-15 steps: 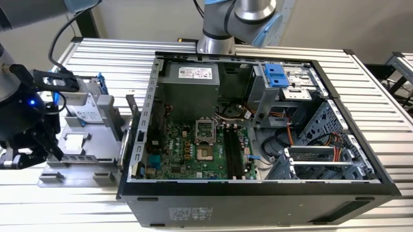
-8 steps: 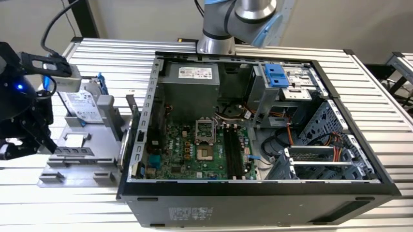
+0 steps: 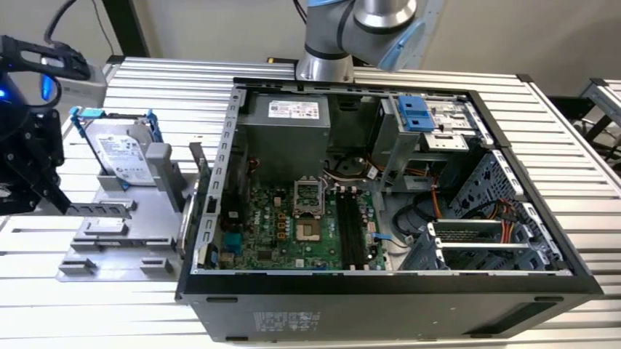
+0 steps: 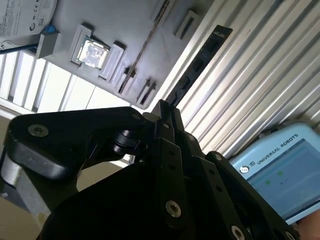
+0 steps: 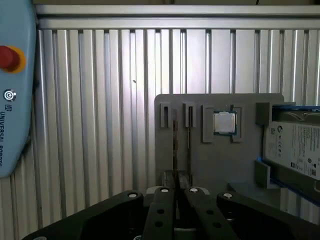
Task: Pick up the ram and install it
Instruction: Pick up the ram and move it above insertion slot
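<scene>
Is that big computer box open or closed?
Open: the computer case has no cover on top, so its motherboard lies in plain sight.

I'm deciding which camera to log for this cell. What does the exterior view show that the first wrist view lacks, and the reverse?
The exterior view adds the open computer case, its motherboard and the arm's base. The first wrist view adds a light-blue pendant with a red button. Both share the grey fixture plate, the hard drive in its blue-handled frame, the ribbed table and the end effector.
</scene>
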Robot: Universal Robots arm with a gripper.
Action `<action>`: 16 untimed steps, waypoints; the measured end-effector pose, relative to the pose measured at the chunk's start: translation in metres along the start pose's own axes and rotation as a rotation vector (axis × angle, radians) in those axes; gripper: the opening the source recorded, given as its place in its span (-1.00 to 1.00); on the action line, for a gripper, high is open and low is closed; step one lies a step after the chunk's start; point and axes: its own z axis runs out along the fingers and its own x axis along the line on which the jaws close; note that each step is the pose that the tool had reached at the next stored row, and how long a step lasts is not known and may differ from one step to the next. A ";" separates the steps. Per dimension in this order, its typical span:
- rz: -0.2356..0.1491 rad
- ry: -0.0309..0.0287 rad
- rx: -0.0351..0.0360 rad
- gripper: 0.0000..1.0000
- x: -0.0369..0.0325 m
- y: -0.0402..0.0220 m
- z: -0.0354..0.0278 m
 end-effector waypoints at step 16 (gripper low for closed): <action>0.000 -0.0002 0.0002 -1.00 -0.0013 0.0009 -0.0530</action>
